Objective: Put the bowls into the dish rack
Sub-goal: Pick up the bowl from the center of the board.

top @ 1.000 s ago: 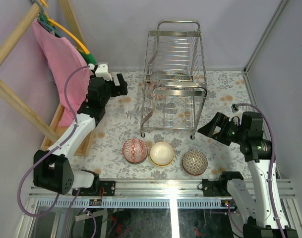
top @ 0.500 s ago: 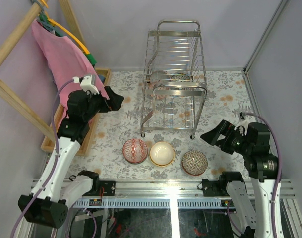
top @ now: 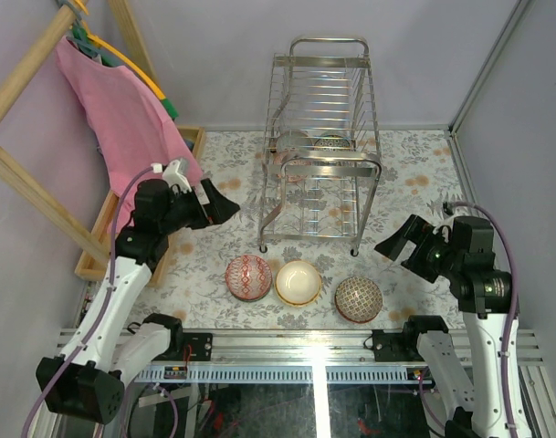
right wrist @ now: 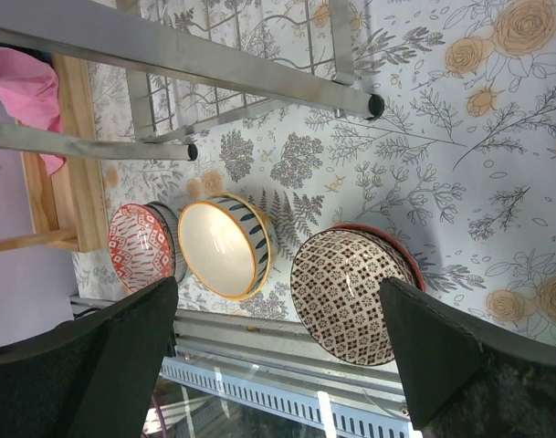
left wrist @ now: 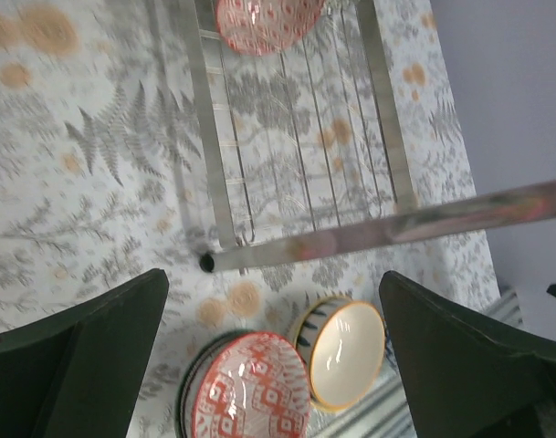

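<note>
**Bowls, loose (6):** in a row of three stacks of two on the floral surface (top: 214, 260), just in front of the dish rack's (top: 321, 109) near legs.
- red-and-white stack (top: 248, 276), left
- cream stack (top: 298, 282), middle, touching the red one
- brown lattice stack (top: 358, 299), right, set apart

**Bowls, racked (2):** low at the rack's far end (top: 332, 142), seen through the wires.

**Dish rack:** chrome wire, two tiers, upright.

**Left gripper** (top: 221, 199): left of the rack, jaws spread wide, holding nothing.

**Right gripper** (top: 393, 239): right of the rack, jaws wide apart, empty.
</note>
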You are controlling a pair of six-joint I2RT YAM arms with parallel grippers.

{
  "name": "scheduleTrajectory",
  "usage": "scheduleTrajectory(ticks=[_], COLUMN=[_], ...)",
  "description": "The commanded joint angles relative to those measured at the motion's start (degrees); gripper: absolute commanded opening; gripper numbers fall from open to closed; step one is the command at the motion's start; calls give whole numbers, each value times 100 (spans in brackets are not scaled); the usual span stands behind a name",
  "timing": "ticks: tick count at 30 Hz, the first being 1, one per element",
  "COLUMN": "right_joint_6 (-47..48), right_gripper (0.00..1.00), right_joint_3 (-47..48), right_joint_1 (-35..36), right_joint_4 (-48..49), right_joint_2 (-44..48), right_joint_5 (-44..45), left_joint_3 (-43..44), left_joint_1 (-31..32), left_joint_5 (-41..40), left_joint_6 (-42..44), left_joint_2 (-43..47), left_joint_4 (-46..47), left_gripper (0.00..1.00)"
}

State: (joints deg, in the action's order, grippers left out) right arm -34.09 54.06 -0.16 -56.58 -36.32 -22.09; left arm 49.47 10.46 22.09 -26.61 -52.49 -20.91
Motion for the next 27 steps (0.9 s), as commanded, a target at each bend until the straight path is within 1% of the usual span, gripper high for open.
scheduleTrajectory(ticks=[1,3,5,8,10,12,14,16,21,23,27], right_joint_6=[-86,16,95,416,420,362,345,387,424,411,516], right_gripper=[99,99,99,100,98,94,91,88,85,84,79], right_joint_3=[-7,-122,-249,-285,-422,-603,-804,-1025,-1584,-1603,-1510], right_joint_1=[8,7,8,8,7,2,7,8,14,16,124], right_joint_4=[84,219,200,-33,80,314,468,565,964,1052,1008], right_joint_2=[229,292,185,-105,-55,67,39,-132,-115,-93,-383], right_joint_5=[65,44,68,69,95,45,-11,-91,-298,-367,-256], left_joint_3=[-412,-551,-676,-751,-823,-995,-1267,-1400,-1361,-1340,-1303], left_joint_1=[-17,-18,-25,-17,-24,-27,-31,-27,-13,-11,-9], left_joint_5=[992,956,1090,1414,1586,1949,2097,2180,2235,2095,1680], left_joint_6=[-577,-768,-956,-1158,-1335,-1514,-1745,-1844,-1803,-1712,-1672], left_joint_2=[208,428,582,510,361,375,613,833,972,1085,1267], left_joint_4=[287,444,634,744,702,1003,1359,1518,1096,878,546], left_gripper=[100,100,100,100,100,100,100,100,100,100,100])
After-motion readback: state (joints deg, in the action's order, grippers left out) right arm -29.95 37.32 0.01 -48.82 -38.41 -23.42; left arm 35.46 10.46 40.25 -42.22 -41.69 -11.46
